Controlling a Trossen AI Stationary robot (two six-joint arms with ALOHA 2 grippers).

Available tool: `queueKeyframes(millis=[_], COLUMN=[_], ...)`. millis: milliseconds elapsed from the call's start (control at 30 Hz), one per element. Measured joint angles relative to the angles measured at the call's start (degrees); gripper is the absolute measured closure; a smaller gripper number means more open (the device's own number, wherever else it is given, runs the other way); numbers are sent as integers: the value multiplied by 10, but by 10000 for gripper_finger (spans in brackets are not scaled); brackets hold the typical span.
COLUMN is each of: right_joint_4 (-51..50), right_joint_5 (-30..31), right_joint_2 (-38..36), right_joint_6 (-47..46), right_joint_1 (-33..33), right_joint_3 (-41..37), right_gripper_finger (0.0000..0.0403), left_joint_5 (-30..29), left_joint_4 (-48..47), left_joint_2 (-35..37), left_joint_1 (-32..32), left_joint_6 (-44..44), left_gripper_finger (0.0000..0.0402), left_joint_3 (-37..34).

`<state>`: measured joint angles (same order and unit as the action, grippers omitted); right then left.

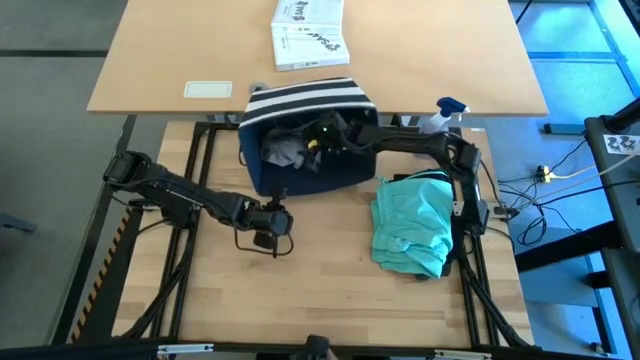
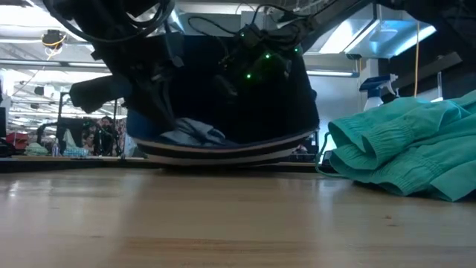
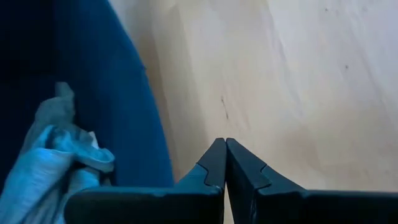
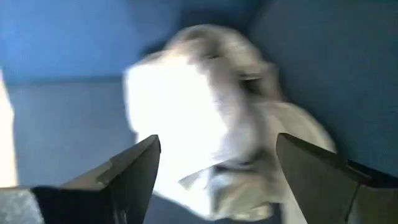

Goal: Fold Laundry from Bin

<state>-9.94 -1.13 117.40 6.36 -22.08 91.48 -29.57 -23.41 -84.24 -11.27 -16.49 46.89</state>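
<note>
Grey floor (image 1: 60, 170) around light wooden table (image 1: 330, 300). Second pale tabletop (image 1: 180, 50) beyond, holding white printed box (image 1: 308, 32). Ceiling strip lights (image 2: 44, 50); cluttered workshop behind.

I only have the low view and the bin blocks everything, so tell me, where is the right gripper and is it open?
Observer: The right gripper reaches into the bin, jaws wide open, over a grey garment.
Operator: Holding it?
Observer: No, the fingers stand apart on either side of it.
Operator: And the left gripper?
Observer: The left gripper is shut and empty, over the table beside the bin.
</note>
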Motion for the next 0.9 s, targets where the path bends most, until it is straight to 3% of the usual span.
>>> queueKeyframes(millis=[167, 500, 733, 900], right_joint_4=[-25, -16, -24, -21], right_joint_5=[-19, 108, 110, 110], right_joint_2=[0, 14, 12, 5], right_joint_6=[59, 94, 94, 94], right_joint_1=[36, 51, 56, 60], right_joint_3=[0, -1, -1, -1], right_gripper_finger=[81, 81, 81, 81], left_joint_5=[0, -1, -115, -92], left_joint_4=[1, 13, 13, 22], left_joint_2=[0, 0, 34, 87], left_joint_1=[9, 7, 3, 4], left_joint_6=[0, -1, 11, 14], left_gripper_finger=[401, 401, 400, 373], left_joint_3=[0, 0, 1, 2])
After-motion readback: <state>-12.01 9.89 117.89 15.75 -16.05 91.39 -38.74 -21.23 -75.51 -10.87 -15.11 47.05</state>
